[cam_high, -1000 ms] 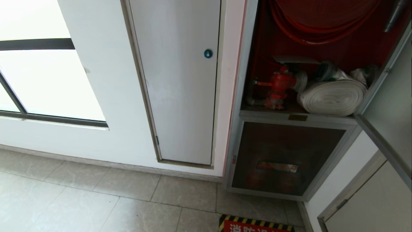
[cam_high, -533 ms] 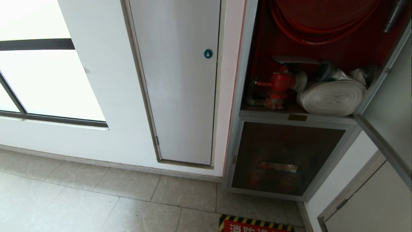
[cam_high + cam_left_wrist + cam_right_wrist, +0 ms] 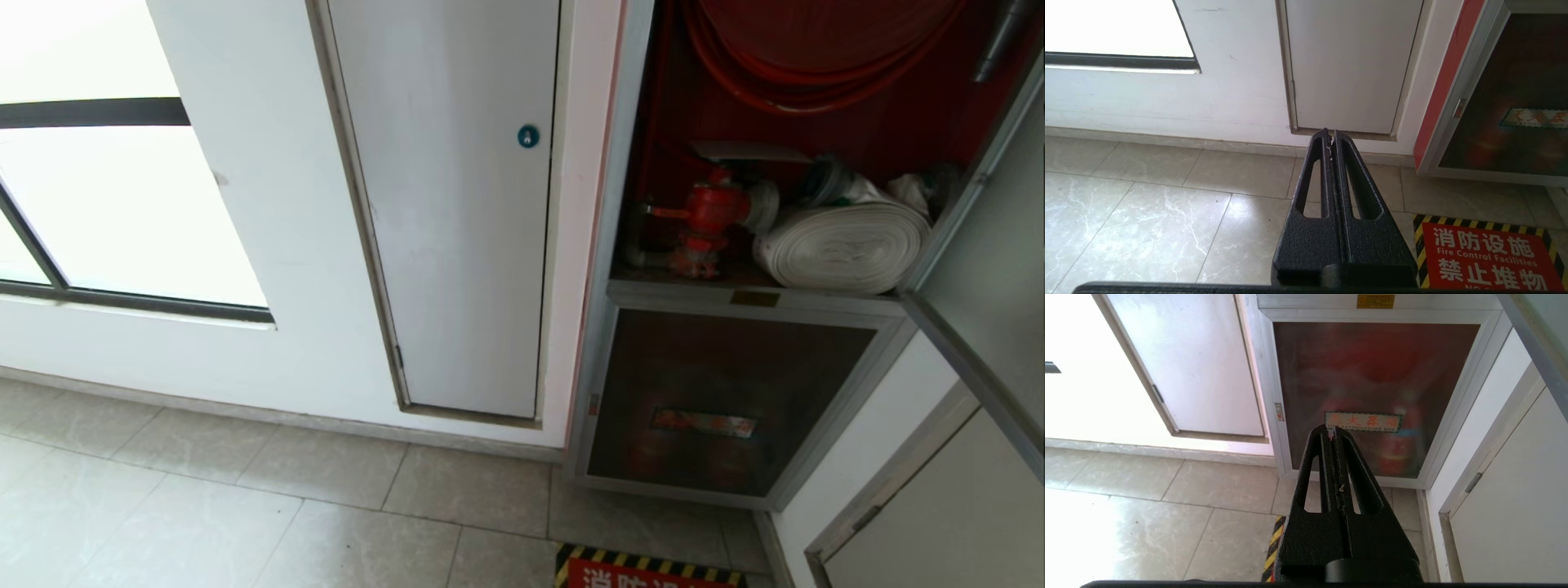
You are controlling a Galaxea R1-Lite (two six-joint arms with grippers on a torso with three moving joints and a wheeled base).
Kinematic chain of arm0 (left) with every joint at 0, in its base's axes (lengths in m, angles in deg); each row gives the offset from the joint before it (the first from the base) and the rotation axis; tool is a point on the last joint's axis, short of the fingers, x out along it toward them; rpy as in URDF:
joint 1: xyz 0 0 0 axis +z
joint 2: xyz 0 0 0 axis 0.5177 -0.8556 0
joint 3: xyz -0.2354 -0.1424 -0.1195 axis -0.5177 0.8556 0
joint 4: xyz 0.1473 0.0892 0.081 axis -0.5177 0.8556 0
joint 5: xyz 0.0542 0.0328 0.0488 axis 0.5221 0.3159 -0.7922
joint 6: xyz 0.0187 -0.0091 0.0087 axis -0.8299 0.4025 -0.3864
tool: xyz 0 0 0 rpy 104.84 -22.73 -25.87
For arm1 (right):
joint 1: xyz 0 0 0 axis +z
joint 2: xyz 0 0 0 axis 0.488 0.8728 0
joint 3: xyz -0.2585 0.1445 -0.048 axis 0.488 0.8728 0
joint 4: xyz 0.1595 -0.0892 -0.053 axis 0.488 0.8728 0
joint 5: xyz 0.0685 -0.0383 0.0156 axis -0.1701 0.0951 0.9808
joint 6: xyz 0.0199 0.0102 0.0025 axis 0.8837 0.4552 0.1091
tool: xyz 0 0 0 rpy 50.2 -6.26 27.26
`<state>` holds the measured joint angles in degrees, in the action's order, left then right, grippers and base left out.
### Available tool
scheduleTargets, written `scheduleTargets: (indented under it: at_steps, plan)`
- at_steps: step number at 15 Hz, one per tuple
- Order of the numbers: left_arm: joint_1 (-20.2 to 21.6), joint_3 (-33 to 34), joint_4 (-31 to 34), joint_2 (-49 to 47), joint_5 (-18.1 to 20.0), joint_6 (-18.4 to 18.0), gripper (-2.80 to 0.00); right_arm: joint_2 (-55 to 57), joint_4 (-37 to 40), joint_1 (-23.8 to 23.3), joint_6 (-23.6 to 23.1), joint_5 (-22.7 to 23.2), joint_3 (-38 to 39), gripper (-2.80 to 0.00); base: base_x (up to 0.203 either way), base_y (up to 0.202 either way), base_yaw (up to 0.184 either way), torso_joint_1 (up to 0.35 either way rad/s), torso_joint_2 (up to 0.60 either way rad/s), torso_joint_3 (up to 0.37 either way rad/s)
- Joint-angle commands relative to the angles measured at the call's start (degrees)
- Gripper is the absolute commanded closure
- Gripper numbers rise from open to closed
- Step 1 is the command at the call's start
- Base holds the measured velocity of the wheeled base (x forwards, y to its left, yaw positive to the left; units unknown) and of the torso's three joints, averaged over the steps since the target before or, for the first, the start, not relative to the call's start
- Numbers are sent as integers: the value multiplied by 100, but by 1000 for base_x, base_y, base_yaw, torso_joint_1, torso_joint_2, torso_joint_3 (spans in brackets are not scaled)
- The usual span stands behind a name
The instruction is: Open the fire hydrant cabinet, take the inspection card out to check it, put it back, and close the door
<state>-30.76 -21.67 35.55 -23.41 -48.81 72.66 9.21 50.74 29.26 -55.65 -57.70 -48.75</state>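
The fire hydrant cabinet (image 3: 611, 245) stands open on the right of the head view, showing its red interior, red hose reel (image 3: 816, 57), red valve (image 3: 709, 214) and white rolled hose (image 3: 841, 245). The inspection card (image 3: 747, 151), a pale flat sheet, lies just above the valve. The door (image 3: 992, 269) is swung out at the right edge. Neither arm shows in the head view. My left gripper (image 3: 1331, 132) is shut and empty, held low over the floor tiles. My right gripper (image 3: 1332, 430) is shut and empty, pointing at the lower dark glass panel (image 3: 1372, 375).
A plain white panel with a blue round lock (image 3: 528, 135) is set in the wall left of the cabinet, and a window (image 3: 122, 204) is further left. A red floor sign with yellow-black edging (image 3: 645, 572) lies before the cabinet. A white door panel is set in the wall at the right.
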Motion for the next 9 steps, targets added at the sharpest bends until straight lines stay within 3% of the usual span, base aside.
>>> scheduleTargets:
  at_steps: [1,9]
  plan:
    - [2,0,-2,-7,3,-3,0,15,-5,0,-35,-1,0,0,0,0,0,0,0,0]
    - [2,0,-2,-7,3,-3,0,18,-14,4,14,-10,0,0,0,0,0,0,0,0]
